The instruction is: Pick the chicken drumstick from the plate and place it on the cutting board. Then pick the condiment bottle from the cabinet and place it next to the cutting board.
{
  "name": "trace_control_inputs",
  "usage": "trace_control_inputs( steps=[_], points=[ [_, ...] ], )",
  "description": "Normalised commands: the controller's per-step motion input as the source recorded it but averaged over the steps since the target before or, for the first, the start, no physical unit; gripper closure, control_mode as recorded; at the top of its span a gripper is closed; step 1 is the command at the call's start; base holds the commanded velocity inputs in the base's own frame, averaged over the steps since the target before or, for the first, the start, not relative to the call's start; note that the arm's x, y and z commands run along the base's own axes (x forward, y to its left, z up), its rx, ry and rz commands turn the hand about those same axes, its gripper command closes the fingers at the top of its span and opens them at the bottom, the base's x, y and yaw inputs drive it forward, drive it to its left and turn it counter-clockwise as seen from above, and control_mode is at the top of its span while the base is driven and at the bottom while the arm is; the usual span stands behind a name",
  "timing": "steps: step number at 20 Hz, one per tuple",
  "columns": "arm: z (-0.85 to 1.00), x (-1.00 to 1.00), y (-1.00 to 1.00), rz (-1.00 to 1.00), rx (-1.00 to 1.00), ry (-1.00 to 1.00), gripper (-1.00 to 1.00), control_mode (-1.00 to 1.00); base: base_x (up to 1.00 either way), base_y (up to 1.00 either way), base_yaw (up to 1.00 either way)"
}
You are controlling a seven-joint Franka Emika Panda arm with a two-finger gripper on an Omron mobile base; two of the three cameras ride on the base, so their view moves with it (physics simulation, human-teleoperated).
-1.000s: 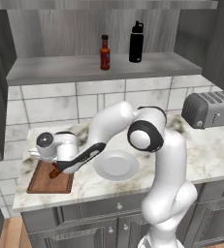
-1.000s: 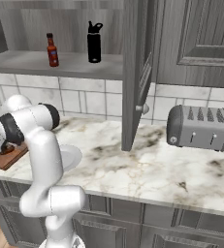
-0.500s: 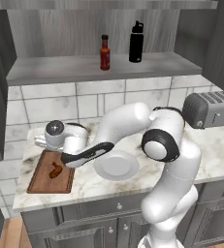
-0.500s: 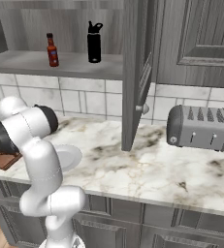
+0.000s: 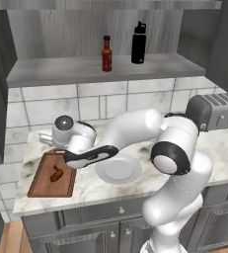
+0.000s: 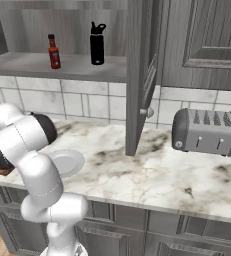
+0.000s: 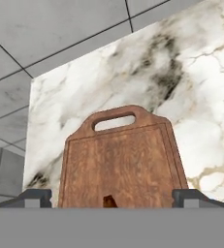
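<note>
**Drumstick on board, fingers spread wide above it**

Left base view. Chicken drumstick (image 5: 56, 173): lying on the cutting board (image 5: 40, 180), near its middle, free of any grip. Cutting board: flat on the marble counter (image 5: 219, 148), at its left end. Plate (image 5: 118, 169): bare, just right of the board and apart from it. Gripper (image 5: 56, 145): over the far end of the board, above the drumstick; its tips are poorly seen here, seemingly apart from the meat. Condiment bottle (image 5: 106, 53): upright on the cabinet (image 5: 91, 69) shelf, with a black bottle (image 5: 138, 43) to its right, well apart. Toaster (image 5: 218, 111): at the right end of the counter.

Right base view. Condiment bottle (image 6: 53, 51) and black bottle (image 6: 97, 43): upright on the shelf. Plate (image 6: 69, 161): partly behind the arm. Cutting board (image 6: 0, 171): one corner visible at the left edge. Toaster (image 6: 205, 131): on the counter to the right. Cabinet door (image 6: 142, 75): standing open.

Hand view. Cutting board (image 7: 123, 160): handle pointing away. Drumstick (image 7: 109, 201): tip only, at the bottom edge. Fingers (image 7: 35, 196): set wide, holding nothing.
</note>
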Motion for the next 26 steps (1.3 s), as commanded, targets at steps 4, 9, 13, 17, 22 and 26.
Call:
trace_control_inputs(
  steps=[4, 9, 13, 17, 22, 26],
  points=[
    [0.33, -0.12, 0.0, 0.08, 0.0, 0.0, -1.0, -1.0, 0.0, 0.0, 0.0],
    [0.35, -0.16, 0.0, 0.11, -0.01, 0.0, -1.0, -1.0, 0.0, 0.0, 0.0],
    [0.23, -0.24, 0.0, 0.1, -0.03, 0.0, -1.0, -1.0, 0.0, 0.0, 0.0],
    [0.11, -0.34, 0.0, 0.07, -0.03, 0.0, -1.0, -1.0, 0.0, 0.0, 0.0],
    [0.0, -0.37, 0.0, 0.07, -0.07, -0.01, -1.0, -1.0, 0.0, 0.0, 0.0],
    [0.1, -0.41, -0.02, 0.09, -0.06, -0.04, -1.0, -1.0, 0.0, 0.0, 0.0]
  ],
)
